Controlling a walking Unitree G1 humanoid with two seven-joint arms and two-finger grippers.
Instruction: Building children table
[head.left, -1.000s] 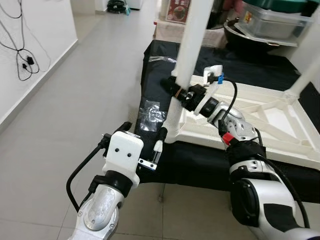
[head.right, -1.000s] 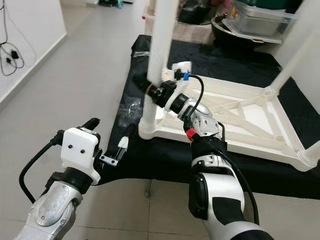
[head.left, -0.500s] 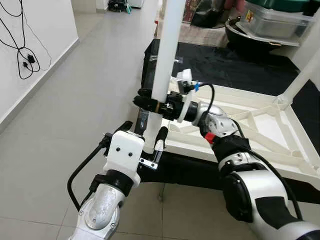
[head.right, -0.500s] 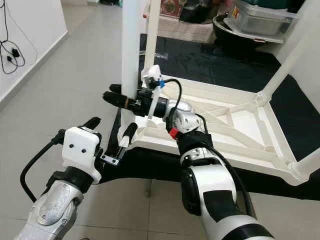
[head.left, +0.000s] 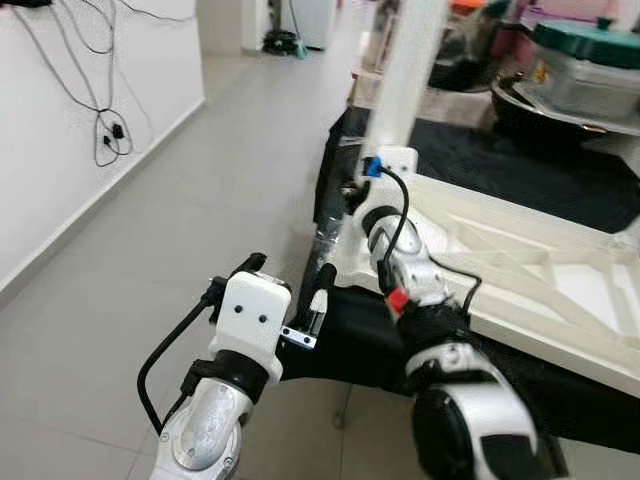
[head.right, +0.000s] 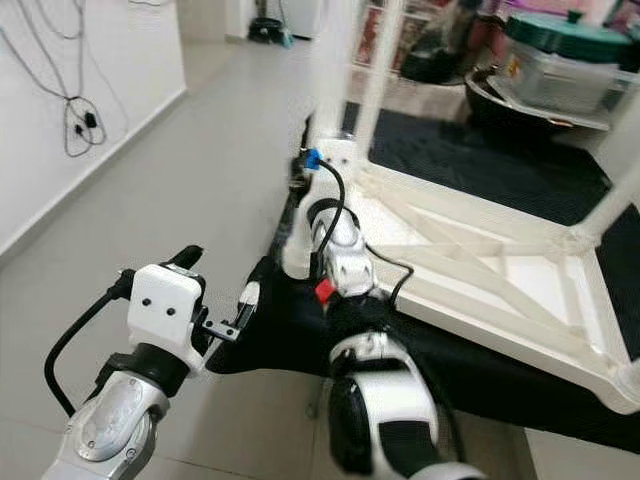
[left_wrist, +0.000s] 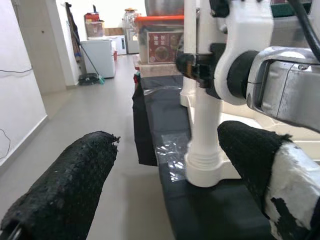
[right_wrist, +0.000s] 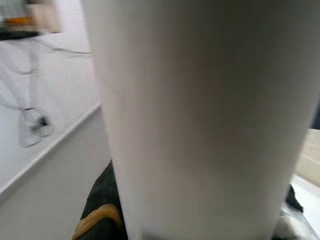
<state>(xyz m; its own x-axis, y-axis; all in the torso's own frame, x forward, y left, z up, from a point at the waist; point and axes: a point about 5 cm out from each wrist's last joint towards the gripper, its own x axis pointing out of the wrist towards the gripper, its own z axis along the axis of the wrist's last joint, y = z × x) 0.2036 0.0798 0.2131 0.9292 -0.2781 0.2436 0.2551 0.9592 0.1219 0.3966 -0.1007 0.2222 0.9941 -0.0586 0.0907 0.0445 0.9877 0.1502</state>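
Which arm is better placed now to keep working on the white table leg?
Right. The right gripper is at the table leg; the left gripper hangs open short of it.

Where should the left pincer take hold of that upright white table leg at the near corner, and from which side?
Grip the white leg low on its smooth round shaft, just above the ribbed collar where it meets the upturned tabletop. Come in level from the floor side, probably safest: the left pincer already faces it with fingers spread wider than the shaft, and the right pincer occupies the shaft higher up.
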